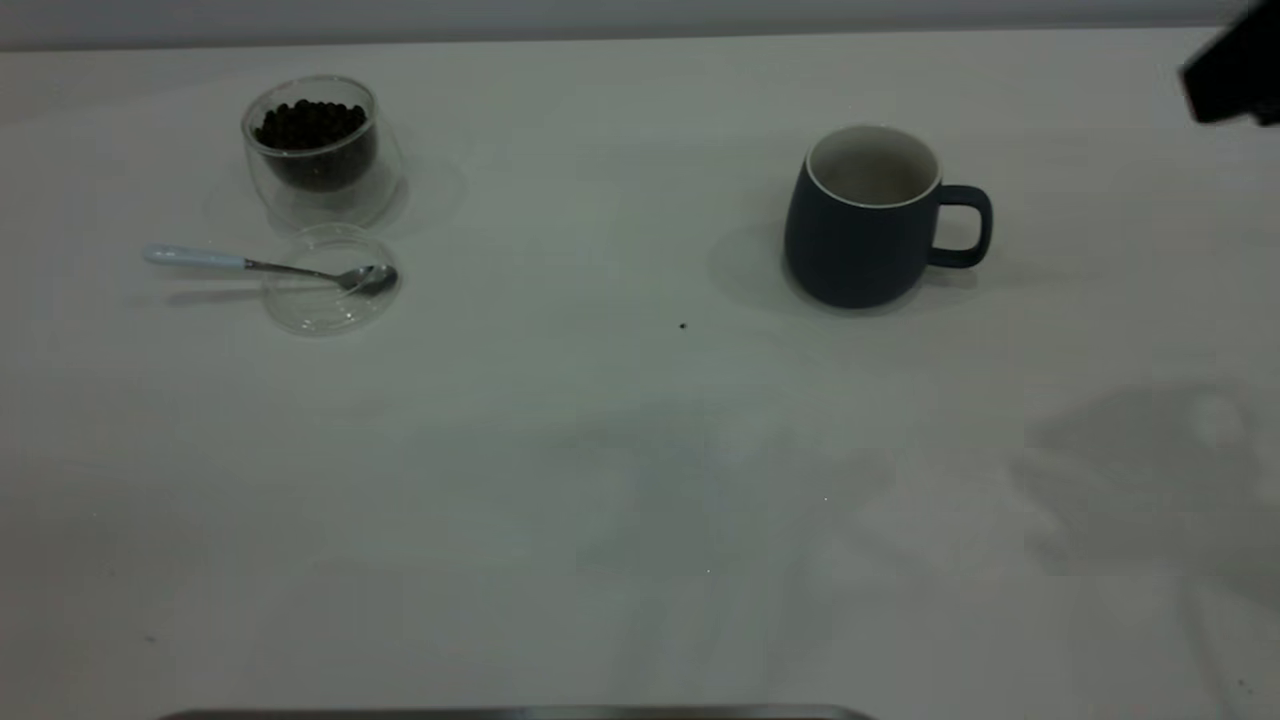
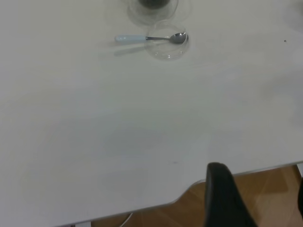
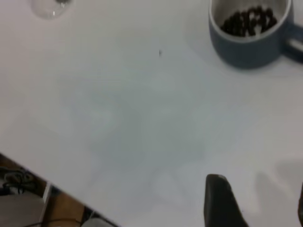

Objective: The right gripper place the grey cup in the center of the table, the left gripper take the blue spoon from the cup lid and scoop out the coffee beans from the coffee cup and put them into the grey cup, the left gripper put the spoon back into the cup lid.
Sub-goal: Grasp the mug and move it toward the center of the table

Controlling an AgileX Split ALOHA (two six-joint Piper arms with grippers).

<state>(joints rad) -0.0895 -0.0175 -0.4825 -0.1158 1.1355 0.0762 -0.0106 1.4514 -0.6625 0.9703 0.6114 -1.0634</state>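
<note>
Dark beans (image 3: 249, 21) already lie inside the grey cup (image 1: 862, 218), which stands right of the table (image 1: 600, 450)'s middle, and the blue spoon (image 1: 262, 264) rests with its bowl in the cup lid (image 1: 330, 280) just before the coffee cup (image 1: 318, 150). I judge the task at its close. My left claw (image 2: 258, 198) and right claw (image 3: 255, 201) hover apart from everything, jaws spread and holding nothing; what remains is keeping clear.

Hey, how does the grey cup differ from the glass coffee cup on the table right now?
The grey cup is opaque dark blue-grey; the coffee cup is clear glass. The grey cup has a loop handle, the coffee cup none. The grey cup stands taller and on the right; the coffee cup sits far left. Both stand upright and hold coffee beans.
</note>
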